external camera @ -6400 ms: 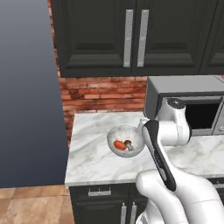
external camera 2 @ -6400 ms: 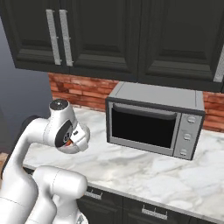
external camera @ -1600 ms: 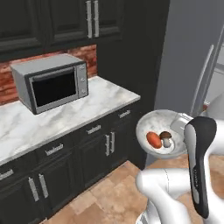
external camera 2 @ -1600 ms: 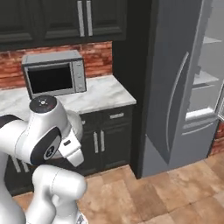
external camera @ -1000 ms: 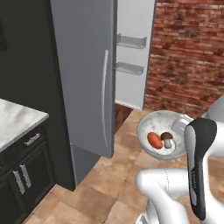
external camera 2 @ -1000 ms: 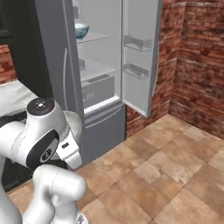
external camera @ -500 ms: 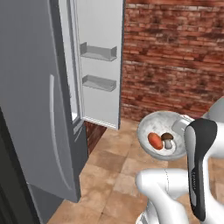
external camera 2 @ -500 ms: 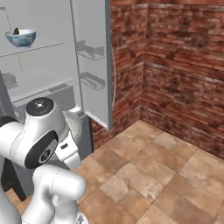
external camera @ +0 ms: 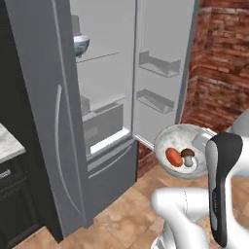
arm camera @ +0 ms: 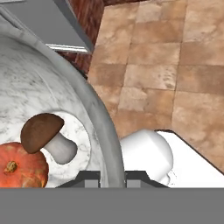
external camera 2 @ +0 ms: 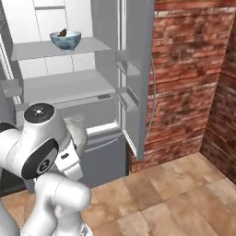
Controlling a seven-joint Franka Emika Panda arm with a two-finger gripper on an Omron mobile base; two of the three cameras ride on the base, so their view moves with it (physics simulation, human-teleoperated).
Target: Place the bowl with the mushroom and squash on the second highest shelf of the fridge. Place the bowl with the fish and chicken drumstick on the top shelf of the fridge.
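Since half a second ago the base has swung round, so the whole scene has shifted: the open fridge (external camera: 104, 112) now faces the robot with its shelves in full view, while the pale marbled bowl (external camera: 181, 146) has kept its place at the end of the arm. In the hand view the gripper (arm camera: 113, 176) sits on the bowl's rim (arm camera: 107, 144), one fingertip inside the wall and one outside it, the jaws narrowed to just the thickness of the rim and clamped on it. Left of the jaws, down on the bowl's floor, lies one mushroom (arm camera: 46, 134) with a brown cap, and farther left still, touching it, one orange squash (arm camera: 21, 165). To the right of the jaws there is tiled floor (arm camera: 175, 74). From the left base view the held bowl hangs in the air by the open door's bottom corner, below and to the right of the shelves, well apart from them. Inside the fridge I count one other bowl, the blue-patterned bowl (external camera 2: 65, 40), standing on the top shelf (external camera 2: 46, 50) with something dark in it that I cannot make out. The open door carries two bins (external camera: 157, 64).
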